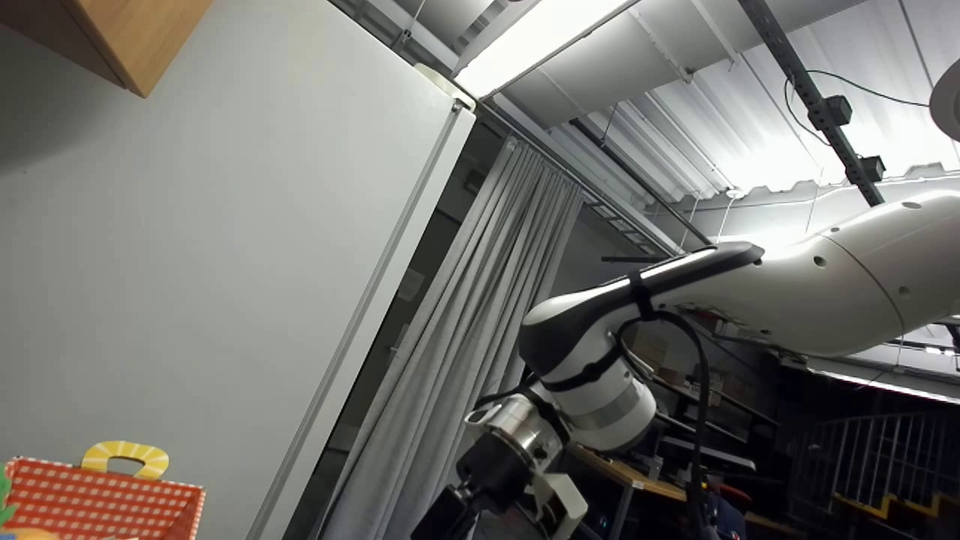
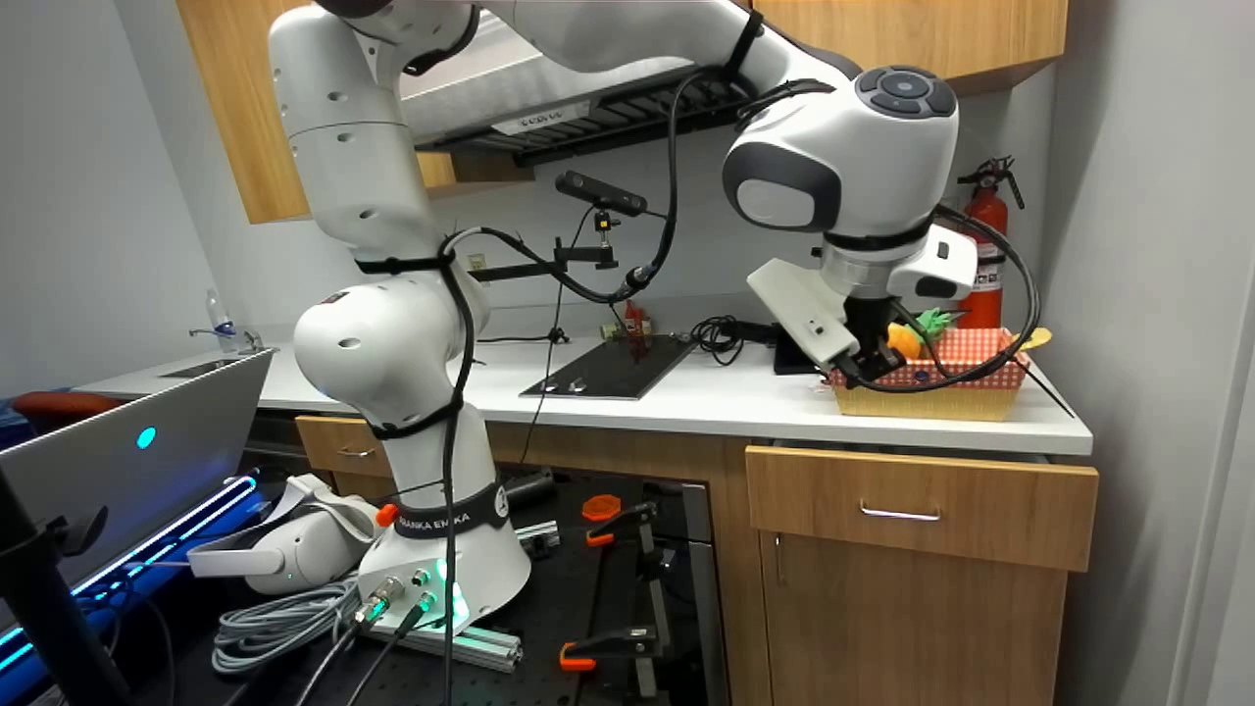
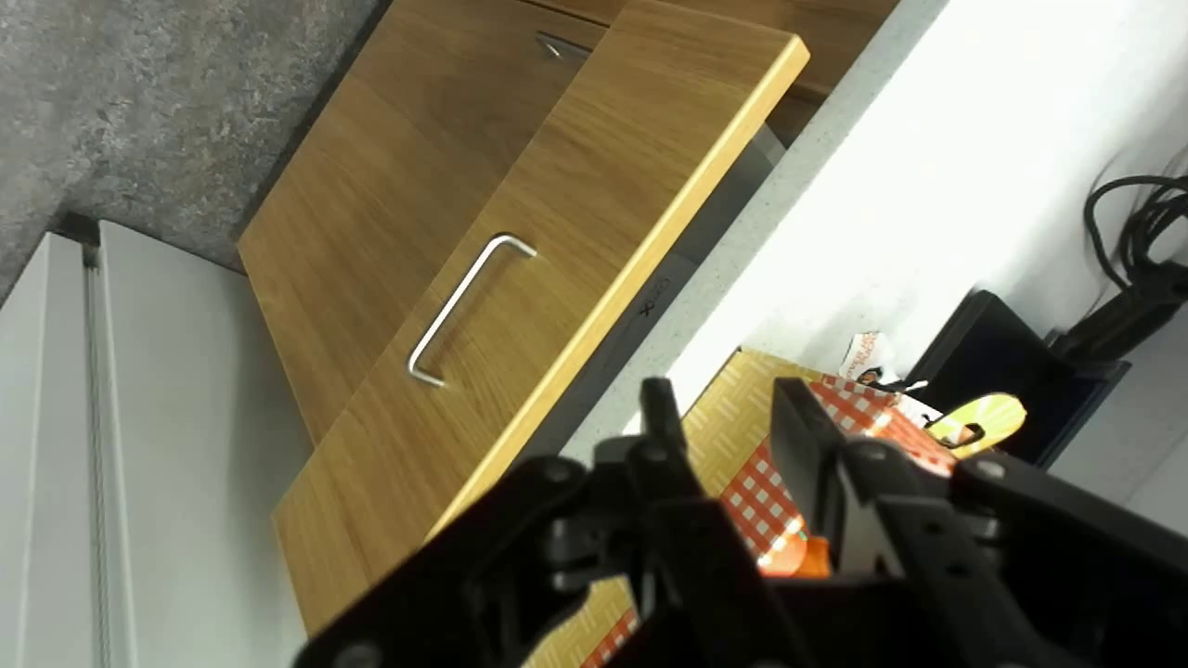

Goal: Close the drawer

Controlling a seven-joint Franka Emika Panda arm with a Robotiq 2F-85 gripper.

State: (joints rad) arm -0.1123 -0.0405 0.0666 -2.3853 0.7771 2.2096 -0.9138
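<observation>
The wooden drawer front [image 2: 814, 490] stands out from the cabinet under the white counter in an exterior view, with a metal handle [image 2: 899, 513]. In the wrist view the drawer front [image 3: 594, 223] is partly pulled out; a dark strip of the drawer's inside [image 3: 640, 306] shows between it and the counter edge. The handle [image 3: 464, 301] is on its face. My gripper [image 3: 727, 390] is open and empty, fingertips apart, above the counter and over the basket side, away from the drawer. In one exterior view the gripper [image 2: 873, 358] is dark and partly cut off [image 1: 450, 514].
A basket with red checked lining [image 2: 927, 400] and toy food stands on the counter edge above the drawer; it also shows in an exterior view [image 1: 105, 495]. A fire extinguisher [image 2: 983, 255] stands behind it. A cupboard door [image 3: 390, 186] is below the drawer. A wall [image 2: 1147, 392] is beside the cabinet.
</observation>
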